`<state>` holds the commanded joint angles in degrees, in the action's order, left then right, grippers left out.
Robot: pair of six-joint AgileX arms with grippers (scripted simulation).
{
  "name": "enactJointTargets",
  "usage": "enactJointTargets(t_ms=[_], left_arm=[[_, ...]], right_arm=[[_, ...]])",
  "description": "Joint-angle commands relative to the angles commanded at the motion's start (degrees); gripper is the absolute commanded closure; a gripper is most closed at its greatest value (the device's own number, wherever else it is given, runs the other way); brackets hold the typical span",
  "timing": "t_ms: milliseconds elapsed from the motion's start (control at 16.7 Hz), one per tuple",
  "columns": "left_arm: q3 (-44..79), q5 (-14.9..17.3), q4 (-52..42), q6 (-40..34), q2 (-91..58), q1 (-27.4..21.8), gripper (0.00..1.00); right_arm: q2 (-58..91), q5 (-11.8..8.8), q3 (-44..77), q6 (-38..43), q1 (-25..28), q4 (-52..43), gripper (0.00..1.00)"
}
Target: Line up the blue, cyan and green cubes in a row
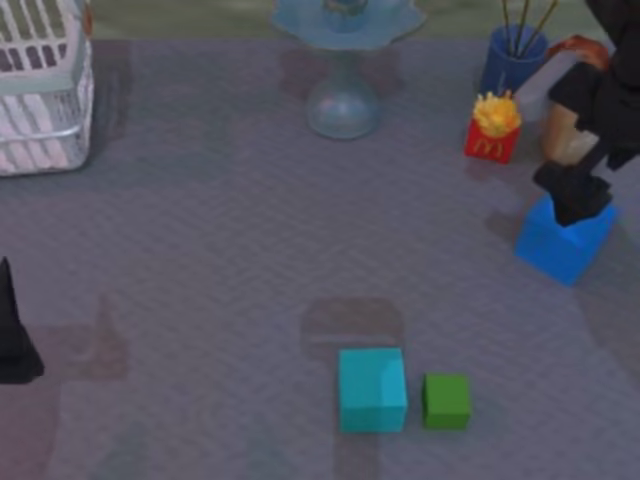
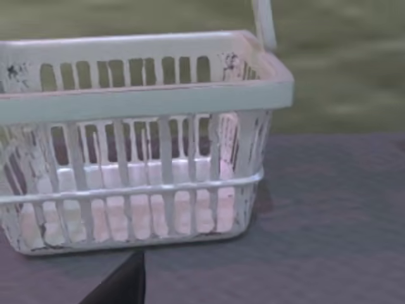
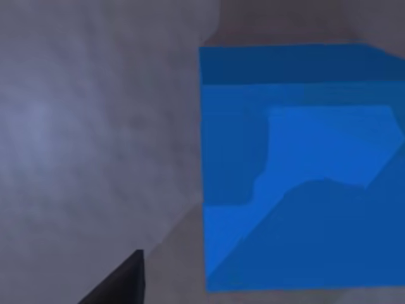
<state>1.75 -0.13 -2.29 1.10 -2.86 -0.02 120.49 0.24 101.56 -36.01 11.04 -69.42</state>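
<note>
The blue cube (image 1: 562,245) sits at the right side of the table, apart from the other two. My right gripper (image 1: 573,203) hangs directly over it, open. In the right wrist view one dark finger (image 3: 126,282) stands off the blue cube's (image 3: 304,171) side without touching it, and the gripper's shadow falls on the cube's top. The cyan cube (image 1: 372,390) and the smaller green cube (image 1: 446,401) lie side by side near the front middle, a small gap between them. My left gripper (image 1: 12,345) is parked at the left edge.
A white slatted basket (image 1: 40,95) (image 2: 145,101) stands at the back left. A pale blue pedestal stand (image 1: 343,95) is at the back middle. A red fries box (image 1: 493,135) and a dark blue cup with sticks (image 1: 512,58) stand behind the blue cube.
</note>
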Motion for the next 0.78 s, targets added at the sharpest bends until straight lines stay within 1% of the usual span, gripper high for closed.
enactJointTargets(t_ms=[180,480,600,780], left_arm=[[-1.75,0.13,2.29,-1.1,2.86,1.17,0.0],[-1.75,0.13,2.29,-1.1,2.86,1.17,0.0],[-1.75,0.13,2.29,-1.1,2.86,1.17,0.0],[-1.75,0.13,2.29,-1.1,2.86,1.17,0.0]], right_arm=[[2.95,-0.09,2.93,-0.96,0.27,-1.62,0.0],[2.87,-0.07,2.6,-0.93,-0.02,-1.31,0.0],[3.47,-0.08,0.86,-1.01,0.16,0.8,0.0],[5.38,-0.07,-3.75,-0.91,0.26,7.71,0.0]])
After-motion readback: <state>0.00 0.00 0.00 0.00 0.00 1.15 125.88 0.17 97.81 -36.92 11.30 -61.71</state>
